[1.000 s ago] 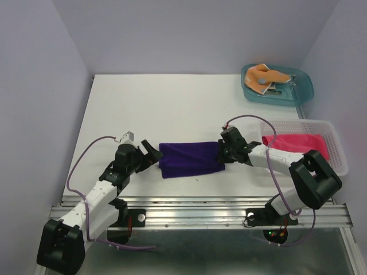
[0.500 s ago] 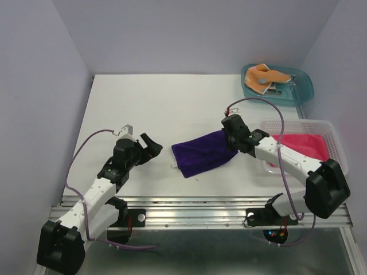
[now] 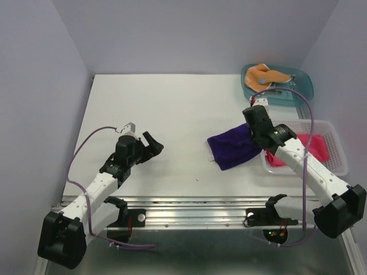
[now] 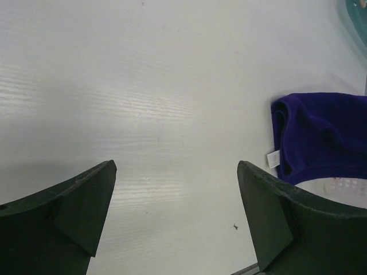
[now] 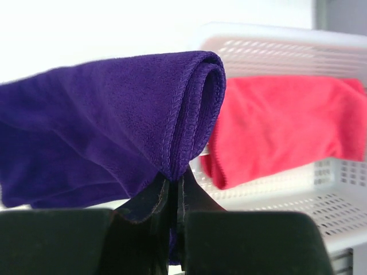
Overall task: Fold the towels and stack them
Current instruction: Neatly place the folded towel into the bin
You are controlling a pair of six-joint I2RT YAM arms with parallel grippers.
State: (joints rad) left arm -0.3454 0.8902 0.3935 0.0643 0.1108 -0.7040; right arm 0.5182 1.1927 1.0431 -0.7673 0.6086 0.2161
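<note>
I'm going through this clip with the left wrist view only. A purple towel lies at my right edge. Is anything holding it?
Observer: Yes. The right gripper is shut on a folded edge of the purple towel.
Operator: What is the white mesh just below the towel in my view?
Observer: That is a white basket, with a pink towel lying inside it.
Operator: And the third towel?
Observer: The orange towel sits crumpled in a teal tray at the far right, beyond the basket.
</note>
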